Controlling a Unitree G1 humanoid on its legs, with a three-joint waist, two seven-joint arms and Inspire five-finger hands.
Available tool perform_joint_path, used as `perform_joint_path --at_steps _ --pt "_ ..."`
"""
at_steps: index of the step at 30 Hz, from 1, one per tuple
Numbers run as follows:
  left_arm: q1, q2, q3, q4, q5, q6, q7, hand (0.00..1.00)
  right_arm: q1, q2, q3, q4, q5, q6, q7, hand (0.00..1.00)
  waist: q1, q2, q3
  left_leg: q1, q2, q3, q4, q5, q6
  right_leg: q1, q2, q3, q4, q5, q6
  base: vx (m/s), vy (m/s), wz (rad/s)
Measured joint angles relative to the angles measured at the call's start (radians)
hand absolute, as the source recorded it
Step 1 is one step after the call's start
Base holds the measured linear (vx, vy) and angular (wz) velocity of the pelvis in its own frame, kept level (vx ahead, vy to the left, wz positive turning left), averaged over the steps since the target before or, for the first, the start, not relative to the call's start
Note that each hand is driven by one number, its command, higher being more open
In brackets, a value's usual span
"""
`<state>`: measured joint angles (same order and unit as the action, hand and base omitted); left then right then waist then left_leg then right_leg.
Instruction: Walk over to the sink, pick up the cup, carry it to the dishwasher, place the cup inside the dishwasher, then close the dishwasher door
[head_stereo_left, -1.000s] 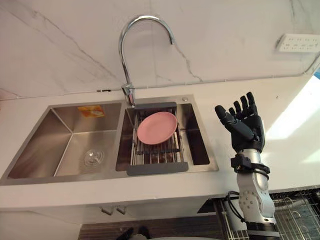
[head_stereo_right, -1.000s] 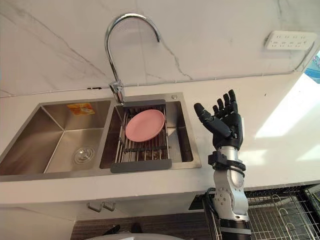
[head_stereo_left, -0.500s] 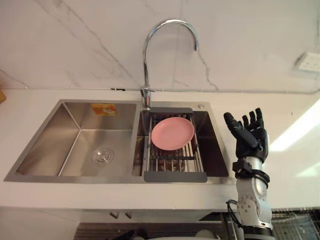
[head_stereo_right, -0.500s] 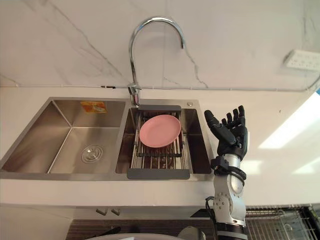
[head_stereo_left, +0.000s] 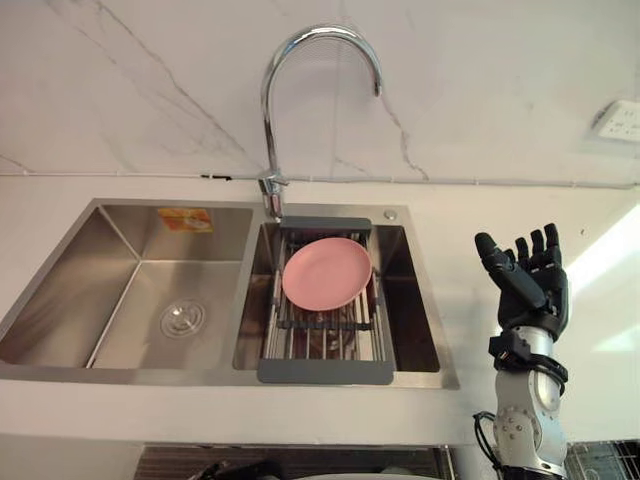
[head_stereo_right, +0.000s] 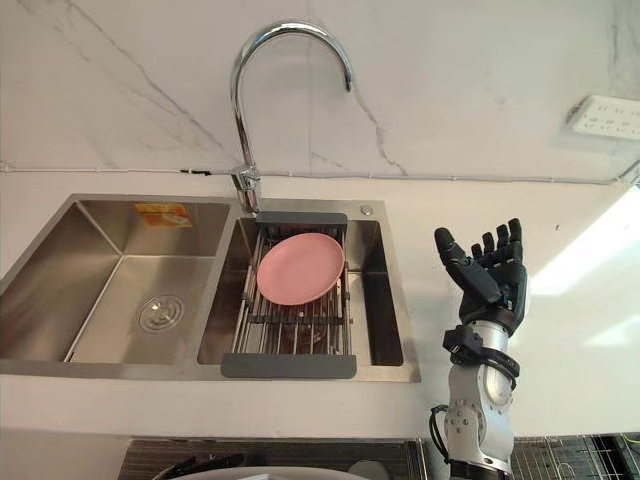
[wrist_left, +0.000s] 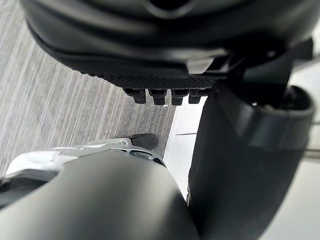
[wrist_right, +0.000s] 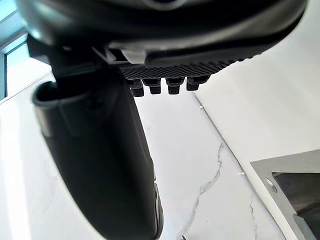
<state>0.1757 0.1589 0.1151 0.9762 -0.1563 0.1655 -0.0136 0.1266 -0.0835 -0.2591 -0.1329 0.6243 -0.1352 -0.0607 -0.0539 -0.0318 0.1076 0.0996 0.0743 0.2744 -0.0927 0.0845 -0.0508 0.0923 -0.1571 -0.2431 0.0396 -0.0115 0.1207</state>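
A steel double sink (head_stereo_left: 200, 373) is set in the white counter. Its right basin holds a dish rack (head_stereo_left: 325, 371) with a pink plate (head_stereo_left: 326, 273) leaning on it. The left basin has its drain and an orange sticker on its back wall. My right hand (head_stereo_left: 530, 285) is raised above the counter to the right of the sink, palm toward the sink, open, with straight fingers (wrist_right: 160, 85) and nothing in it. My left hand (wrist_left: 160, 50) hangs low over the grey floor, open and holding nothing.
A tall curved faucet (head_stereo_left: 270, 110) rises behind the basins' divider. A marble wall backs the counter, with a white socket strip (head_stereo_left: 620, 120) at the far right. A wire rack (head_stereo_right: 580, 462) shows below the counter edge at the lower right.
The camera has swung, so the whole scene shifts between frames. My right hand stays raised and open, now a little farther to the right of the sink.
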Motion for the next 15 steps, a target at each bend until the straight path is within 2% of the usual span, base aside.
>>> perform_joint_path --at_steps 7,9,11,15 --pt "0.0 -0.001 -0.01 0.0 -0.024 0.006 0.003 1.0 0.0 -0.023 0.033 0.0 -0.082 0.001 0.219 1.0 -0.002 0.01 0.001 0.003 -0.001 0.027 0.0 -0.008 0.003 -0.001 -0.001 0.021 -0.029 0.018 0.001 -0.01 0.013 -0.11" --pt "0.001 -0.001 -0.01 0.0 -0.038 0.005 0.002 1.0 0.0 -0.057 0.042 -0.002 -0.134 0.009 0.296 1.0 -0.002 0.011 0.002 0.003 -0.001 0.027 0.0 -0.008 0.003 -0.001 -0.001 0.02 -0.03 0.018 0.001 0.0 0.0 0.0" --pt "0.002 -0.001 -0.01 0.001 -0.04 0.004 -0.004 1.0 -0.002 -0.142 0.077 -0.004 -0.21 0.021 0.394 1.0 -0.001 0.012 0.001 0.002 -0.001 0.028 0.0 -0.008 0.003 0.001 0.0 0.018 -0.035 0.019 0.003 0.0 0.0 0.0" --pt "0.002 -0.001 -0.01 0.001 -0.039 0.004 -0.014 1.0 -0.026 -0.255 0.1 -0.004 -0.279 0.026 0.505 1.0 0.001 0.013 0.001 0.001 -0.001 0.027 0.0 -0.008 0.003 0.005 0.0 0.015 -0.042 0.022 0.003 0.01 -0.001 0.01"
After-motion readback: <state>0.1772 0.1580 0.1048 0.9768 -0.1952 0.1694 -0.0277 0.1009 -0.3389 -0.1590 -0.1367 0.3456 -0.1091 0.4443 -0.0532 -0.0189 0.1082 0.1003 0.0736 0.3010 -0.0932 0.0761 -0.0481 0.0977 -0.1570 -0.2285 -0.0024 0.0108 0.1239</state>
